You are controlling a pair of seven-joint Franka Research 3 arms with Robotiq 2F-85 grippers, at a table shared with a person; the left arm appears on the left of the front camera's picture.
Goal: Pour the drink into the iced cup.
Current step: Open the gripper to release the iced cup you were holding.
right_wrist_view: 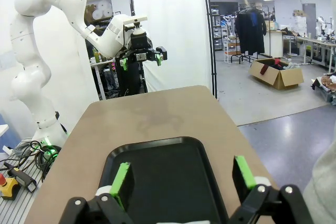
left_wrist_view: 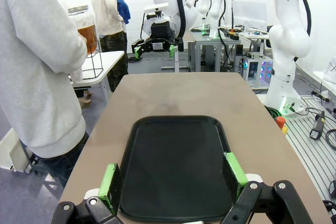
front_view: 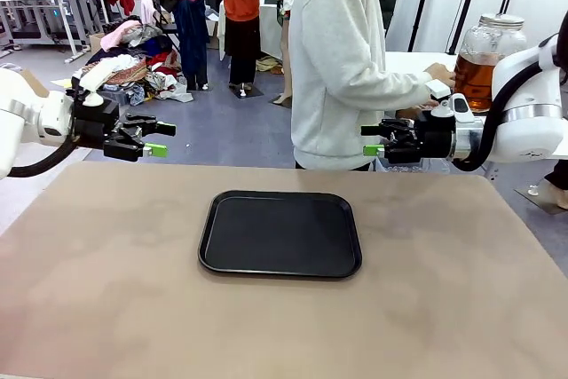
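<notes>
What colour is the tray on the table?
Black: the tray is plain, seen best in the front view.

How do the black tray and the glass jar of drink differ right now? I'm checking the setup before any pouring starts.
The black tray is flat, opaque and low; the glass jar is tall, round, clear and shows amber-brown liquid. The tray lies on the robot's table between the arms; the jar stands on a side table beyond it. Nobody touches the tray; the person's hand is at the jar. Both stand apart from the grippers.

Black tray (front_view: 280, 233) lies mid-table, flat and bare; table (front_view: 106, 308) edges and corners open all round it.
</notes>
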